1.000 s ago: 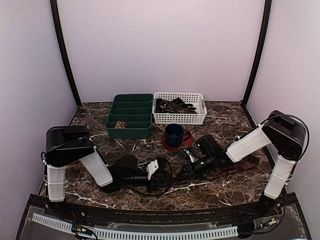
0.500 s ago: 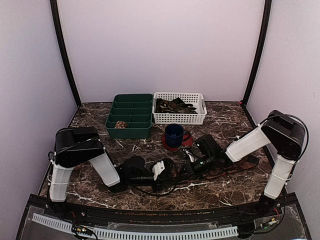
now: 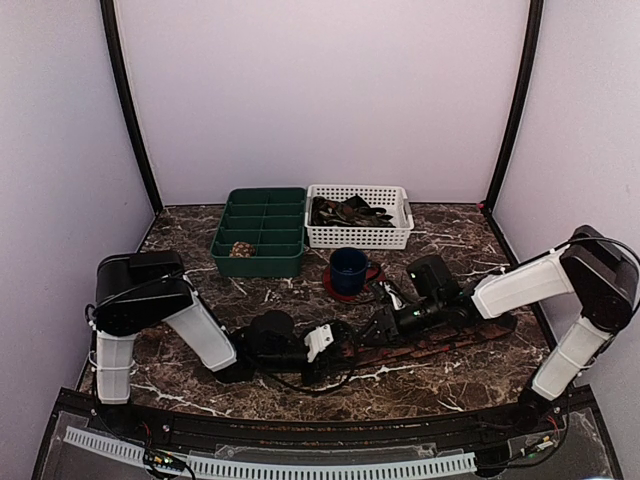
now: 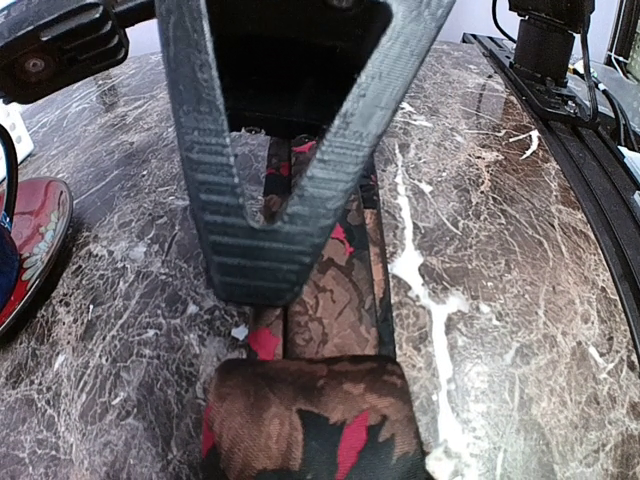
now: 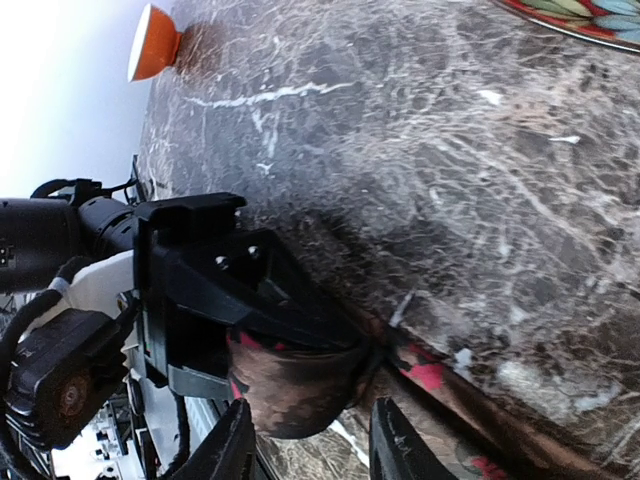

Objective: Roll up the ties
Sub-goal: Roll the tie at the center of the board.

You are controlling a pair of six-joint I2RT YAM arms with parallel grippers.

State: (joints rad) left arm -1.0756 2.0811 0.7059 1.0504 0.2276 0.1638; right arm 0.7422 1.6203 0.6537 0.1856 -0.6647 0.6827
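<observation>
Rolling is judged to be in progress: the tie (image 4: 335, 290) lies flat along the marble table (image 4: 520, 260), and its rolled end (image 4: 310, 425), a fat brown-and-red bundle, is clenched in the left gripper (image 3: 332, 345), as seen from the right wrist view. The right gripper (image 5: 315, 447) is seen with its jaws parted and nothing between them, low over the flat length just beside the bundle. For a tidy roll, the bundle is best turned squarely along the strip with the edges held in line, while the flat length is pinned so that slack is not dragged. One risk is noted: the two grippers are nearly touching, so a clash is possible as the bundle is advanced. Just behind the work a blue mug (image 3: 348, 268) is set on a red saucer (image 4: 35, 235), whose rim is near the strip's side. A black cable (image 3: 300, 379) is looped by the left gripper. A green tray (image 3: 262, 265) with one finished coil (image 3: 240, 249) and a white basket (image 3: 400, 236) of unrolled ties (image 3: 345, 210) are placed side by side at the back.
</observation>
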